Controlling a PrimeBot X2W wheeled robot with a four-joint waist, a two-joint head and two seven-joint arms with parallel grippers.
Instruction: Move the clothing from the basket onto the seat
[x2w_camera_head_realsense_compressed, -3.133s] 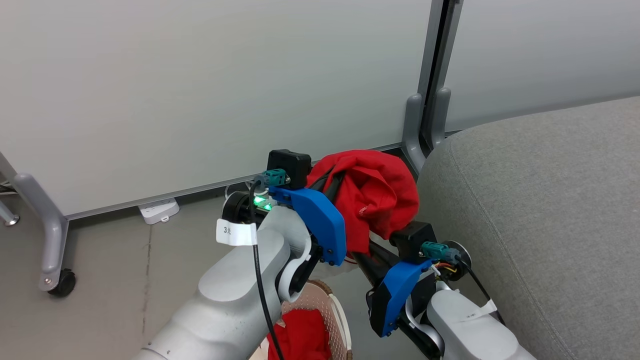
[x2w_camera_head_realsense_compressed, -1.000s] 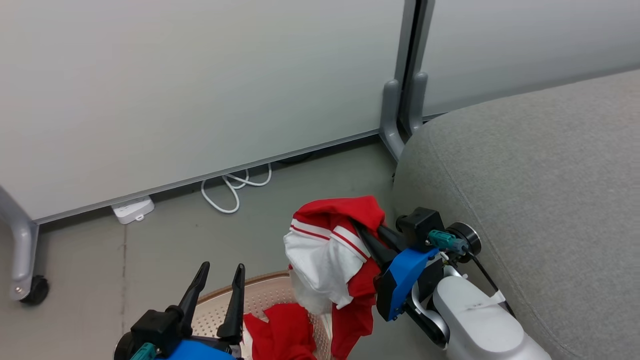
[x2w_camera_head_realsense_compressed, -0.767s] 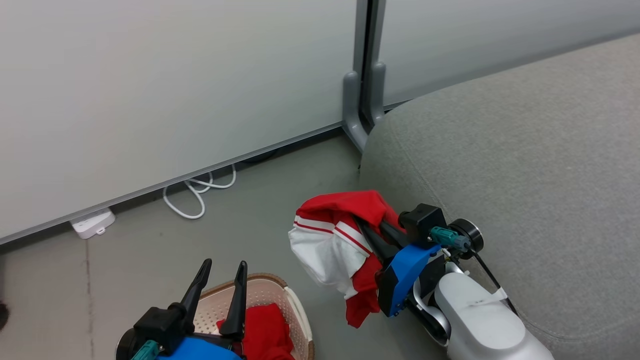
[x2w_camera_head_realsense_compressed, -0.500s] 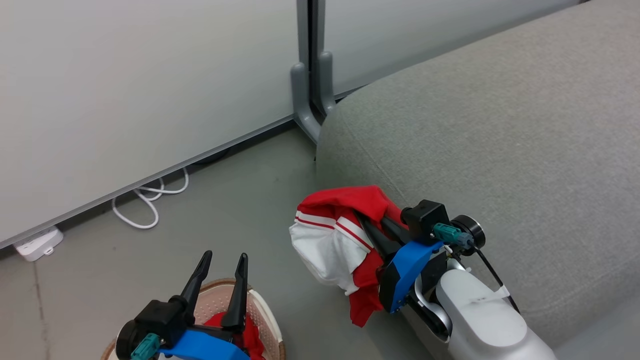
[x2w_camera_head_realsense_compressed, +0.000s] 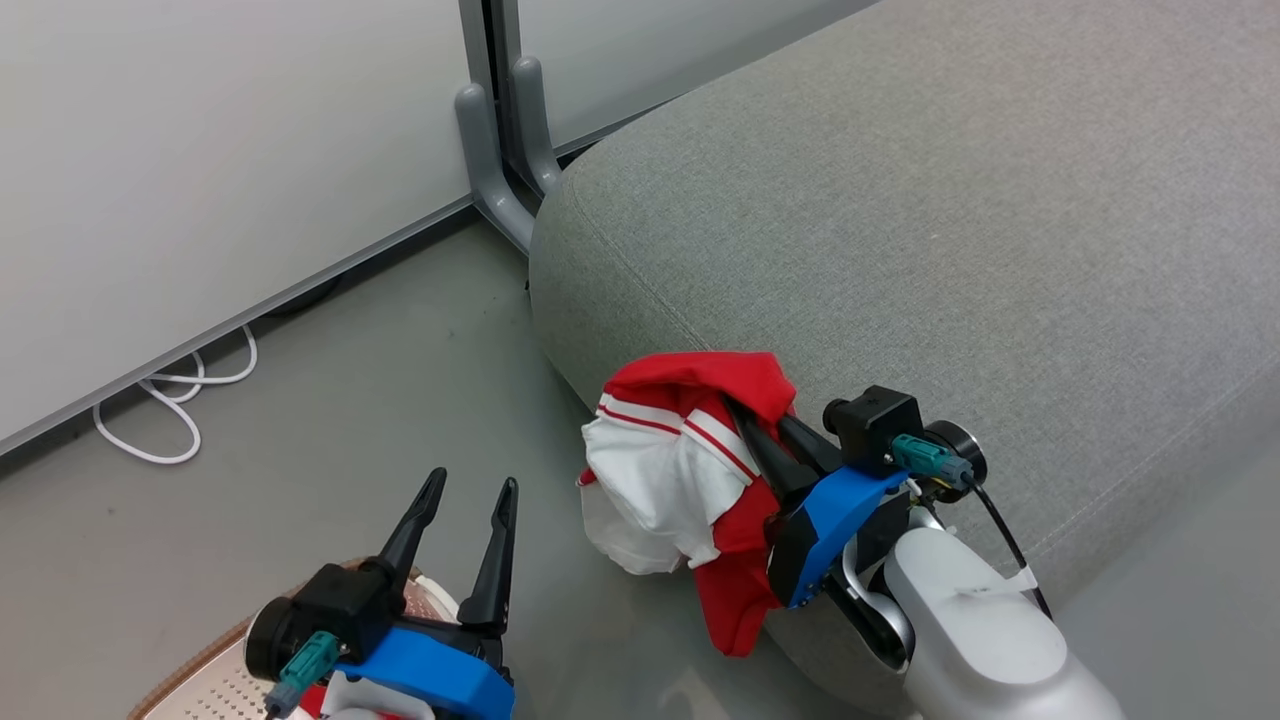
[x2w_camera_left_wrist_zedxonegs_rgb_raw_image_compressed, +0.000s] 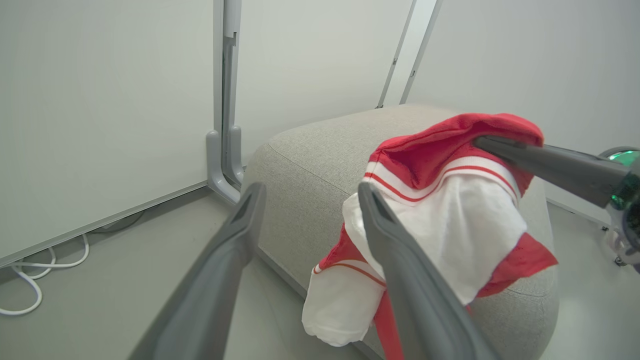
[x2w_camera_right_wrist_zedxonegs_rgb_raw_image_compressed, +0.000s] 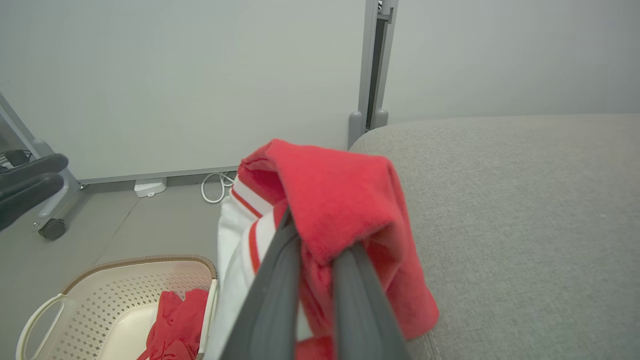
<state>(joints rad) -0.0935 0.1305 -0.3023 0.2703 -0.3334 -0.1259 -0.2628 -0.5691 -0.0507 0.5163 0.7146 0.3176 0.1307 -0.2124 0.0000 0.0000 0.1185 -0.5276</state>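
Pinches one red garment (x2w_camera_head_realsense_compressed: 670, 470) in the closed right gripper (x2w_camera_head_realsense_compressed: 755, 430), at 7 o'clock off the seat (x2w_camera_head_realsense_compressed: 900, 200) edge. Presents left gripper (x2w_camera_head_realsense_compressed: 472, 478) spread, empty. Likely handles light, limp: grasp bunched folds.

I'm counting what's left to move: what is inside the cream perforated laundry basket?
One crumpled red garment lies in the cream perforated plastic basket, beside bare bottom. Anything under it is covered; the right gripper's held red-and-white garment hides part of the basket's rim.
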